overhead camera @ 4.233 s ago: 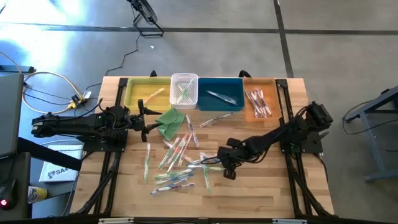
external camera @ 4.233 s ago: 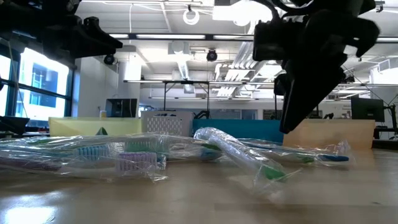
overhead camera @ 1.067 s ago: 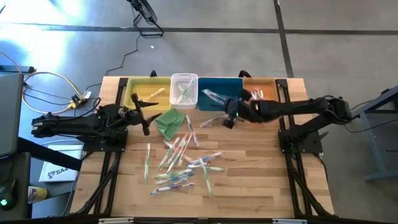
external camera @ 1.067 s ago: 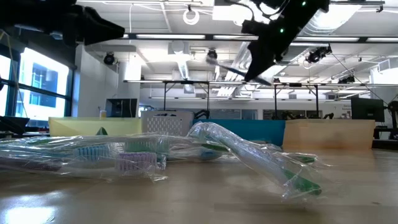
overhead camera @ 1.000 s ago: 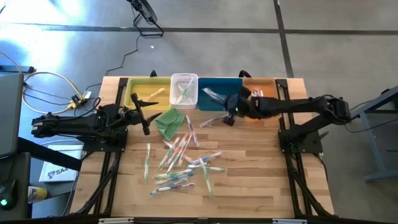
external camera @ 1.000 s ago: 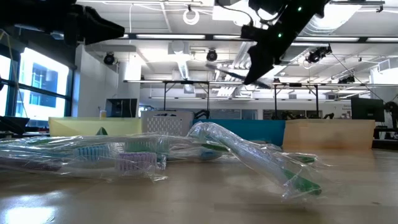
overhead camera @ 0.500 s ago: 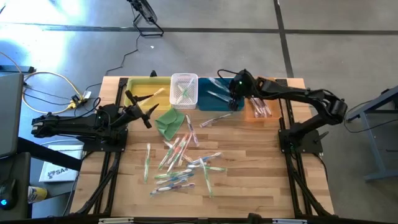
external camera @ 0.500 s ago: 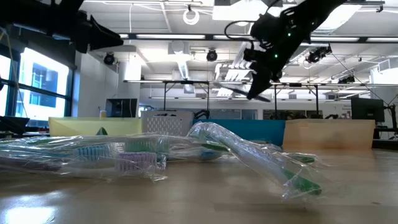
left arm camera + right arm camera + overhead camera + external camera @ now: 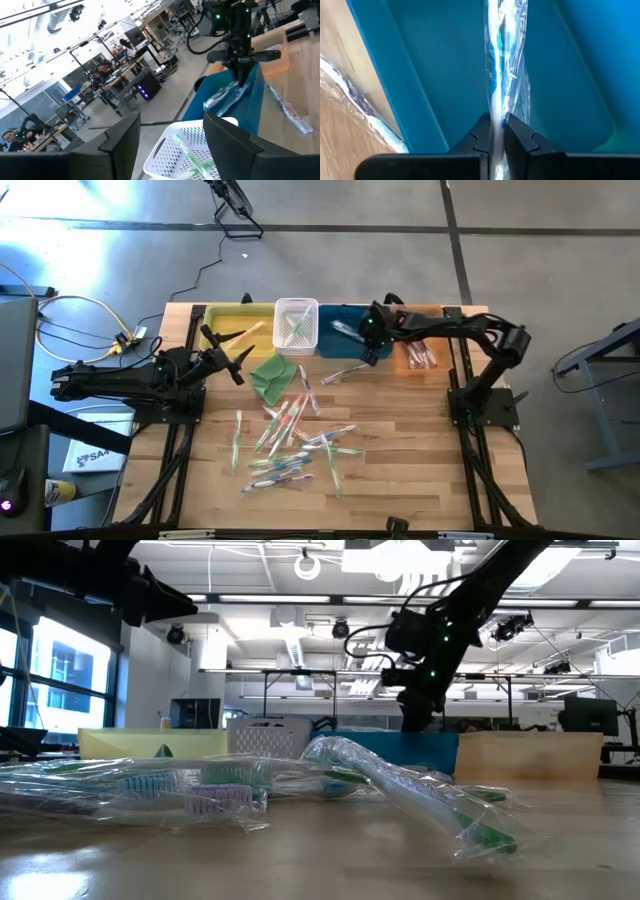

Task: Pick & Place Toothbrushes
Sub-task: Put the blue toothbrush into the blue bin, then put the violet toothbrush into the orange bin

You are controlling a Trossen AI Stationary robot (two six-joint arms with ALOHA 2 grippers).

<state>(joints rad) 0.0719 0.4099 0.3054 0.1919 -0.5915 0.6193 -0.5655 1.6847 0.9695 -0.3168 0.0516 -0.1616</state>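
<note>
My right gripper reaches slanting down into the blue bin and is shut on a blue-white toothbrush in a clear wrapper. The other toothbrushes lie scattered flat on the wooden table's middle, and one lies just in front of the blue bin. My left gripper stands open above the table's left side, beside the green cloth, with nothing between its fingers. My right gripper pinches the wrapped toothbrush by one end between its two fingers. The fingers slant down from the table's right, and the toothbrush runs on straight ahead of them. It hangs tilted inside the blue bin; whether its far end touches the floor I cannot tell.
Along the far edge stand a yellow bin, a white basket with green toothbrushes, the blue bin and an orange bin with pink ones. The table's near strip is bare wood.
My right gripper has carried the toothbrush from above the table in front of the blue bin toward the far edge and down into that bin, tipping further downward. My left gripper has turned its fingers a little toward the far edge while rising and moving a little that way.
</note>
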